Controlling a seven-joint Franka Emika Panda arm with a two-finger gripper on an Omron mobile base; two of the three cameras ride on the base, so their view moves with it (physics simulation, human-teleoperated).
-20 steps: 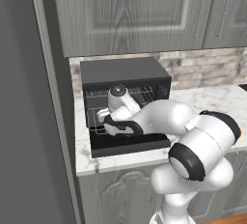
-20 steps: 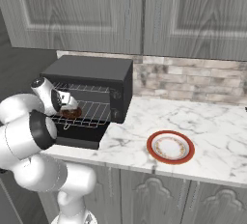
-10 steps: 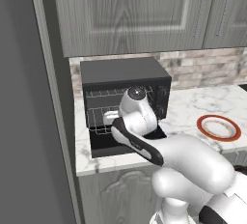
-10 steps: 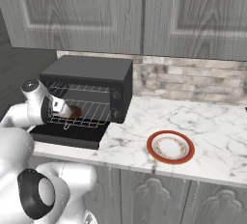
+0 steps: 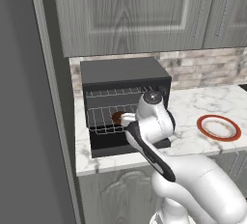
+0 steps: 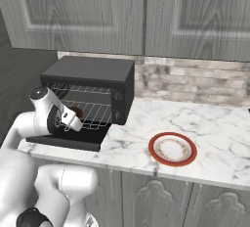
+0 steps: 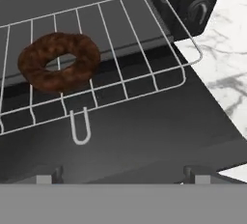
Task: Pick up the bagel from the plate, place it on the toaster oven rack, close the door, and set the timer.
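On the toaster oven rack (image 7: 120, 68), the bagel (image 7: 59, 62) lies flat.

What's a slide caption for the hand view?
Bagel lies flat on the pulled-out toaster oven rack above the lowered door, open gripper clear of it, marble counter at right.

White marble counter (image 6: 215, 123) with black toaster oven (image 6: 93, 77) and red-rimmed plate (image 6: 172, 149), well apart.
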